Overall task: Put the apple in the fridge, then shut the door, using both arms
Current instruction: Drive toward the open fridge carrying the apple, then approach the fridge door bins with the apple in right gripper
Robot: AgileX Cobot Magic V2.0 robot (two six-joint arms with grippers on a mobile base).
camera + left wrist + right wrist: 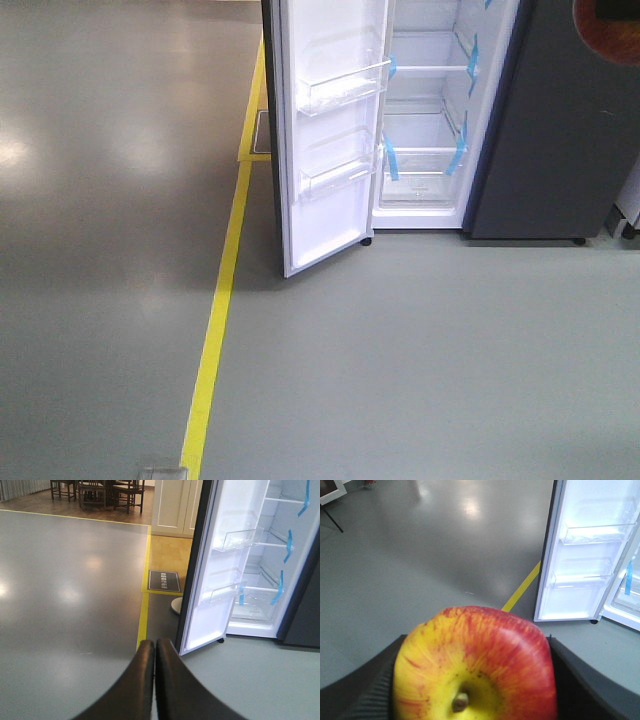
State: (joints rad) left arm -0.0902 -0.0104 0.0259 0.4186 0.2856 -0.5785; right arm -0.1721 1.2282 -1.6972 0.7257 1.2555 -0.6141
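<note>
Right jaws clamp the apple [475,665], left jaws pressed together empty — the door [330,130] of the fridge [430,90] hangs open, so placing and closing both remain.

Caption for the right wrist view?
Right gripper holds a red-yellow apple, facing the open fridge door.

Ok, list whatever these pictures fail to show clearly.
1. Front view: the fridge top is cut off by the upper edge.
2. Right wrist view: the apple hides the contact points of the right gripper holding it.
3. Left wrist view: the floor sign lettering is too small to read.
4. Front view: a reddish round object is clipped by the top-right corner.
</note>
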